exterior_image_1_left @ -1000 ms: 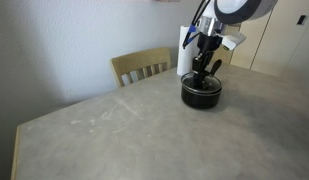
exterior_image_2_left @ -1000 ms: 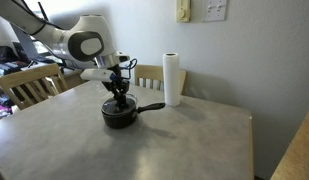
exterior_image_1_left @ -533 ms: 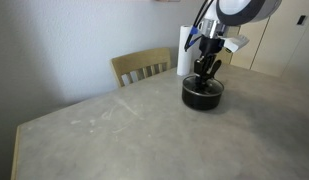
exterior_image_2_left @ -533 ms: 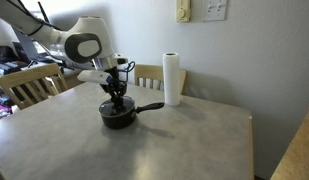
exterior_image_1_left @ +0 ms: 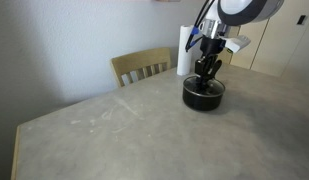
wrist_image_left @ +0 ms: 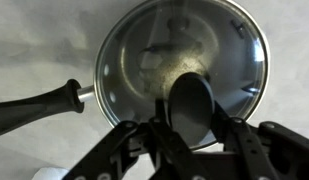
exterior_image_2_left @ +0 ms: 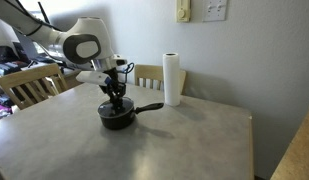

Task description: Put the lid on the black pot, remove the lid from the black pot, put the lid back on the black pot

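The black pot (exterior_image_1_left: 203,97) (exterior_image_2_left: 117,119) stands on the table, its long handle (exterior_image_2_left: 149,107) (wrist_image_left: 39,108) sticking out to one side. The glass lid (wrist_image_left: 144,60) with a metal rim lies on the pot's rim. My gripper (exterior_image_1_left: 204,78) (exterior_image_2_left: 116,98) (wrist_image_left: 191,118) comes straight down over the pot, and its fingers are opening on either side of the lid's black knob (wrist_image_left: 191,98). In both exterior views the gripper hides only part of the lid.
A white paper-towel roll (exterior_image_2_left: 172,79) (exterior_image_1_left: 184,50) stands upright just behind the pot. Wooden chairs (exterior_image_1_left: 142,66) (exterior_image_2_left: 29,85) stand at the table's sides. The grey table (exterior_image_1_left: 114,130) stretches wide in front of the pot.
My gripper and the pot shifted very slightly a second ago. My fingers have opened a little in the last half second.
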`<action>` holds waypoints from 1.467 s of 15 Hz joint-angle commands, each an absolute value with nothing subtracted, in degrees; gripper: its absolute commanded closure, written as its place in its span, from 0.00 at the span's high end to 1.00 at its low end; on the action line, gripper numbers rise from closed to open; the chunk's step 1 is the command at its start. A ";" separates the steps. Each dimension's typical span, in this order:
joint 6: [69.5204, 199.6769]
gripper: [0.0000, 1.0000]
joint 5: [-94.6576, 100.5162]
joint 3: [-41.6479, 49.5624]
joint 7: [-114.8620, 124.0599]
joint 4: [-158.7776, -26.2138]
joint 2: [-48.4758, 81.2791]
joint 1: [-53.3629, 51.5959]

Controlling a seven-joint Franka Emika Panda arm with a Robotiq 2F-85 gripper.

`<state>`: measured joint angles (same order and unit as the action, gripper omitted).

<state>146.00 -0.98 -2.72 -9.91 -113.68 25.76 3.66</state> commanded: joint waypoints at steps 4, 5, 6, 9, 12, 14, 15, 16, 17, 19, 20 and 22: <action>146.19 0.99 -3.27 -3.07 -9.74 -116.27 23.87 4.06; 145.98 1.00 -3.55 -2.97 -9.53 -116.43 23.56 4.06; 146.02 1.00 -3.81 -2.87 -9.35 -116.61 23.28 4.07; 145.89 1.00 -4.66 -2.68 -8.83 -117.12 22.13 4.20; 146.37 1.00 -5.80 -2.87 -9.56 -117.89 20.33 4.62; 146.54 1.00 -6.30 -2.77 -9.77 -118.27 19.23 4.72; 146.57 1.00 -6.52 -2.75 -9.94 -118.40 18.78 4.80; 146.64 1.00 -6.68 -2.75 -10.30 -118.57 18.41 4.91; 146.64 1.00 -6.82 -2.76 -10.44 -118.57 18.27 4.95; 146.89 1.00 -6.98 -2.84 -11.02 -118.66 18.06 5.04; 146.98 1.00 -6.98 -2.88 -11.25 -118.55 18.20 5.05; 147.19 1.00 -6.76 -2.93 -11.86 -118.43 18.61 5.05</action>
